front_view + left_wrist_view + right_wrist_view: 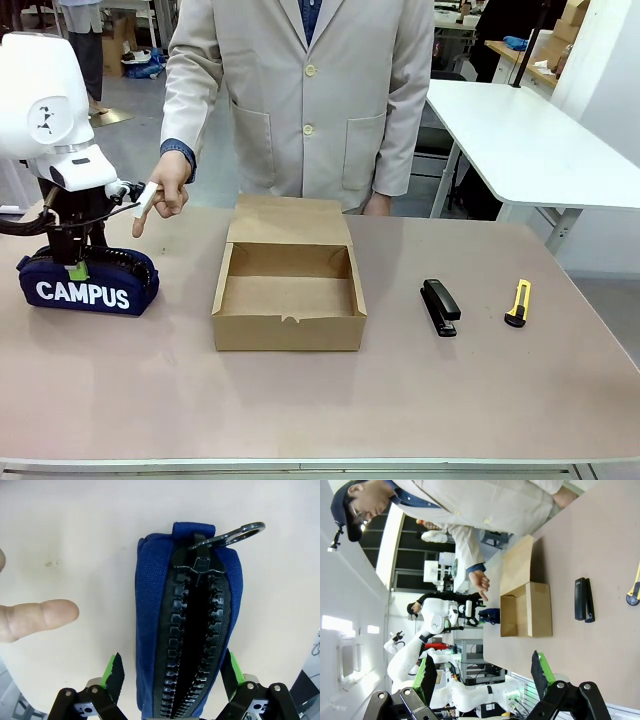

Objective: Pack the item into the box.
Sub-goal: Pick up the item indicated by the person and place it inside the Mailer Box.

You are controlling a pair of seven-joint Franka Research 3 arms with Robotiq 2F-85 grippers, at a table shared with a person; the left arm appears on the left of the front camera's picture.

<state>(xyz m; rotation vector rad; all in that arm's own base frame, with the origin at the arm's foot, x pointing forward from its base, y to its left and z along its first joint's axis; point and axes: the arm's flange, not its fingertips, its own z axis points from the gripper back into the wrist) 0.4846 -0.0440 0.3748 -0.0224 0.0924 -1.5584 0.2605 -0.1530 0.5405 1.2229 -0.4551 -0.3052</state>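
- The left hand (172,655) is down over the navy pouch (150,605), its green pads (112,672) standing on either side of the pouch's long body; there is a sliver of table between one pad and the fabric, so the hand is open around the pouch and not clamped on it
- The pouch lies on its side edge with the black zip facing up at the wrist camera and a metal ring (235,534) at its far end; seen from the front, the white "CAMPUS" lettering faces the robot's side
- A person's hand (168,190) hangs just beside the left arm with the forefinger (40,617) pointing down; the fingertip is near the pouch, apart from it
- The pouch sits at the left end of the table (300,410), well apart from the box (288,330); the box stands mid-table with its flap lid tipped back toward the person and nothing inside
- A black stapler (440,307) and a yellow utility knife (517,303) lie to the right of the box
- The right hand (482,660) is held up off the table; its fingers are spread wide with nothing between them
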